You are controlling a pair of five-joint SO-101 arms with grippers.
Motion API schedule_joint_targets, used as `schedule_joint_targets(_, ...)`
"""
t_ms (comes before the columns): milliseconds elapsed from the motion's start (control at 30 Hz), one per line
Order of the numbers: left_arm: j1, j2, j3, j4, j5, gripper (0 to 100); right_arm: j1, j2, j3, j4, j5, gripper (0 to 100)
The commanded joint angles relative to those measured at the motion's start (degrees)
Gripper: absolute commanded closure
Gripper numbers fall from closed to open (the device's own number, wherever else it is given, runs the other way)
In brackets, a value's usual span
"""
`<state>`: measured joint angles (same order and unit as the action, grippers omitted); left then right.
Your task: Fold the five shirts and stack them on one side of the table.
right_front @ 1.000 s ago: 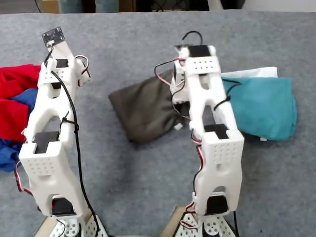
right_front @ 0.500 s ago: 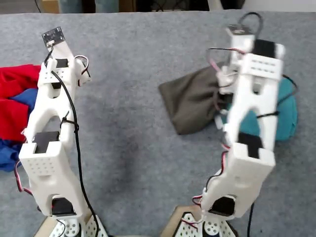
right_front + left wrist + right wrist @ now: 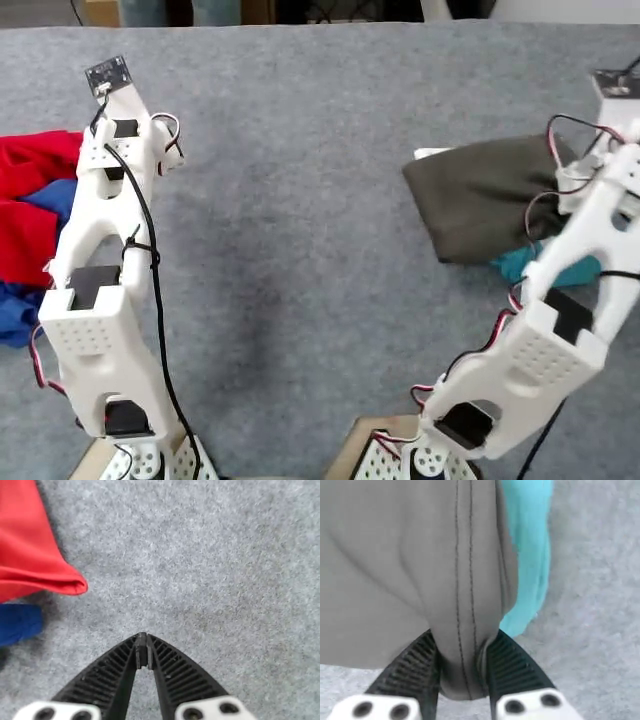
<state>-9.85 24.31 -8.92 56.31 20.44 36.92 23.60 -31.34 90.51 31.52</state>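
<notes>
Left arm [image 3: 100, 260]: mine, stretched straight out along the table's [image 3: 300, 250] left side.
Left gripper [image 3: 142, 650]: my fingers pressed together, holding nothing, tips pointing down at the table.
Right arm [image 3: 560, 330]: mine, angled out toward the table's right edge.
Right gripper [image 3: 462, 642]: my fingers clamped on a fold of the grey shirt [image 3: 395, 570].

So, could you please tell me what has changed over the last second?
The right arm, jaws shut on the dark shirt, swung to the right side of the table, dragging the shirt from the middle onto the teal shirt, which it now mostly covers. The left arm, the red shirt and the blue shirt stayed put.
</notes>
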Motion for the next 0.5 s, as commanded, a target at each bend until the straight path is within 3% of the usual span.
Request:
schedule_joint_targets(0, -0.22, -0.70, -0.22, -0.62, 0.18, 97, 2.90, -2.33, -3.47, -1.14, 0.97, 98.0)
schedule_joint_targets(233, -0.22, -0.70, -0.22, -0.53, 0.18, 97, 4.22, 4.26, -4.97, -1.49, 0.53, 96.3)
schedule_joint_targets(467, -0.48, -0.62, -0.22, -0.62, 0.18, 97, 4.31, 5.14, -7.25, -1.05, 0.70, 64.9)
